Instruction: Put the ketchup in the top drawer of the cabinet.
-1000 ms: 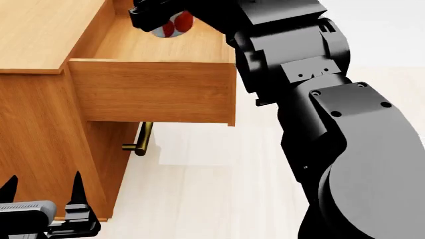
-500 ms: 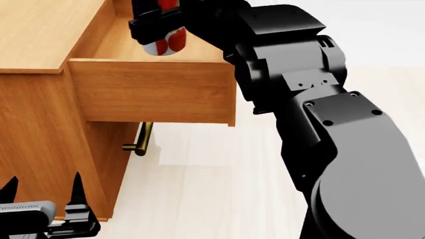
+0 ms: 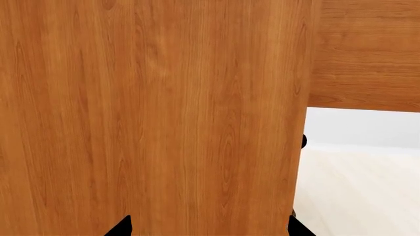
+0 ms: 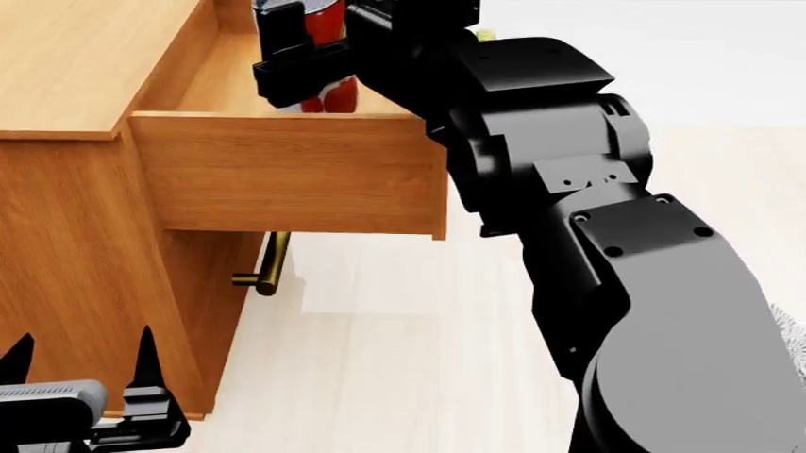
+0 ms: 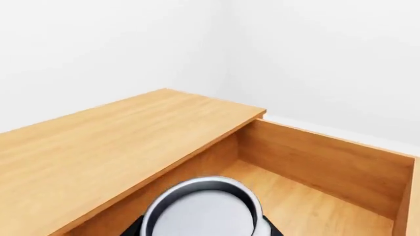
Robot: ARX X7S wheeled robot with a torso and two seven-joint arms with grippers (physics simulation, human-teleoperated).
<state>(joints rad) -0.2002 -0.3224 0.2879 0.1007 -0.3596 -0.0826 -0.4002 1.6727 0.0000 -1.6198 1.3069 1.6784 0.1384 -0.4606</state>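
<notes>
The ketchup (image 4: 327, 28), a red can, stands nearly upright in my right gripper (image 4: 315, 71), which is shut on it over the open top drawer (image 4: 290, 175) of the cabinet (image 4: 75, 66). The drawer's front hides the can's lower end. In the right wrist view the ketchup's silver top (image 5: 200, 209) fills the near edge, with the top drawer's wooden floor (image 5: 315, 206) and the cabinet's flat top (image 5: 118, 142) beyond it. My left gripper (image 4: 82, 373) hangs open low beside the cabinet. The left wrist view shows the left gripper (image 3: 206, 228) facing the cabinet's side panel (image 3: 164, 113), with nothing between its fingertips (image 3: 121, 227).
A brass bar handle (image 4: 267, 264) of the lower drawer sticks out under the open drawer. Pale floor (image 4: 403, 359) lies in front of the cabinet. My right arm (image 4: 605, 236) fills the right side of the head view.
The right gripper has turned the ketchup from tilted, with its end showing, to nearly upright above the drawer. The left arm has not moved.
</notes>
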